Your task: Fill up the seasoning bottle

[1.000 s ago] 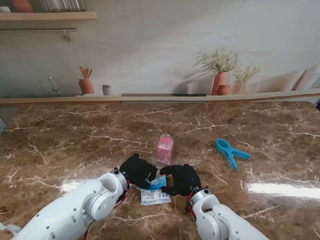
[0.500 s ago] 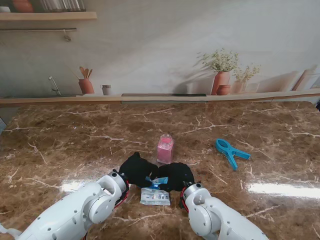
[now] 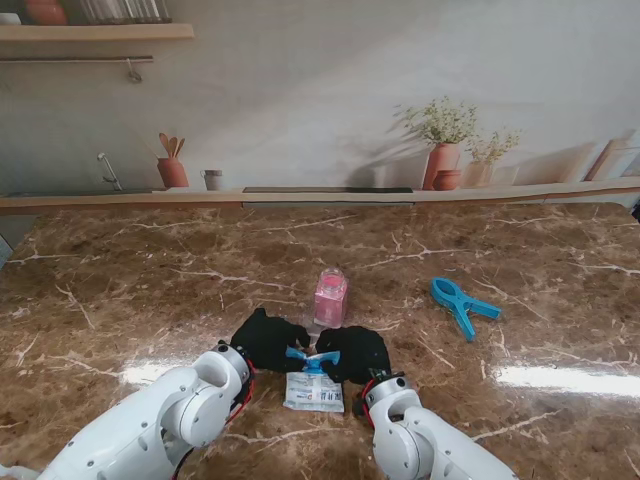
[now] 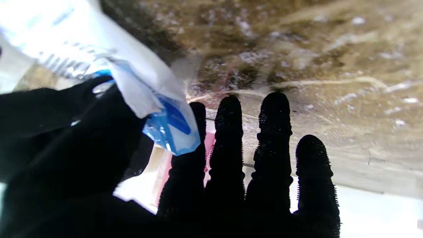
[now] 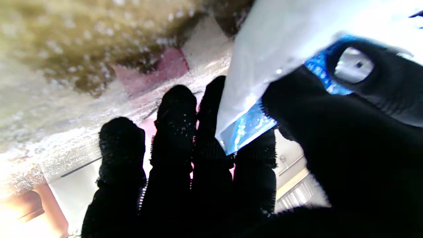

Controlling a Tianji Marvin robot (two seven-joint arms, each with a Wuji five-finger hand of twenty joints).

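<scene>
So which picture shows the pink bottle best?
The stand view. There the whole pink bottle stands upright on the table, just beyond the two hands holding the packet. The wrist views show only blurry pink slivers between the black fingers, plus its reflection in the table.

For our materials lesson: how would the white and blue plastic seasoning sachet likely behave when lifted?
The white and blue plastic seasoning sachet, pinched by the left hand and right hand, would hang from its blue top: probably floppy. It looks thin and flat, likely light. Its glossy film may be slippery.
</scene>
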